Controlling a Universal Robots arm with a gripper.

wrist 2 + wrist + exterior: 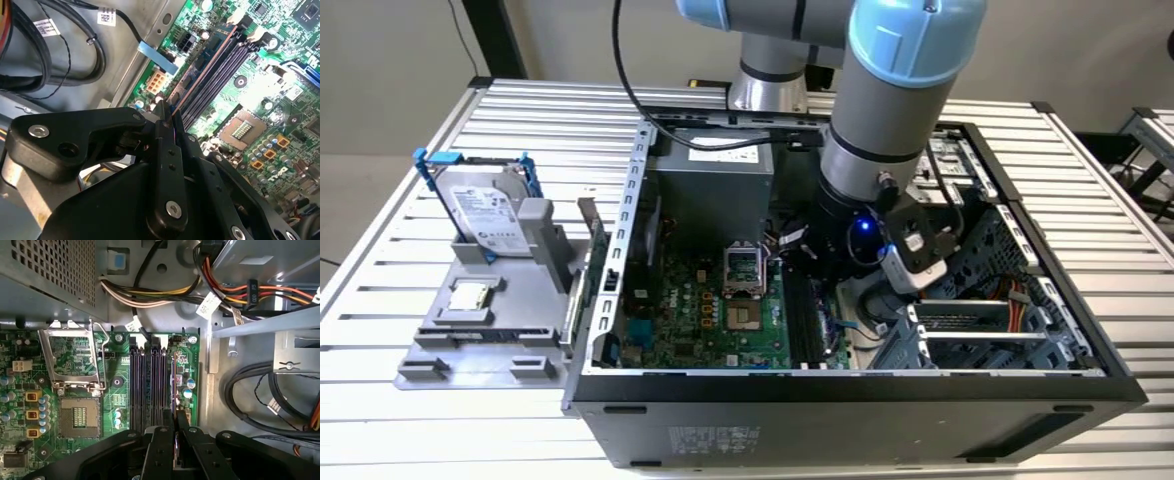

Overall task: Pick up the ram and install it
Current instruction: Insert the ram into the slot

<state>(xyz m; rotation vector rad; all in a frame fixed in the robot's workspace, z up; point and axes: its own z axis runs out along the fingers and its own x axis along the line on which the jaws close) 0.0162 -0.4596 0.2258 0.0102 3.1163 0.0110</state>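
One gripper (175, 432) | jaws nearly closed, pinching the ram (173, 390) on edge over the motherboard (115, 382) slots | your risk: slight tilt jams it.

Tool (175, 427) fingers pinched nearly together

**Colours inside the open computer case**

The motherboard (115, 390) was green with fine pale traces, and its memory slots (150, 390) were black. At its 9 o'clock side, small capacitors (31, 415) were orange. The gripper (167, 125) was matte black with silver screws. The cables (150, 292) were yellow, orange and black. The robot arm (901, 90) was grey with light blue caps. The hard drive (491, 210) was silver in a blue frame.
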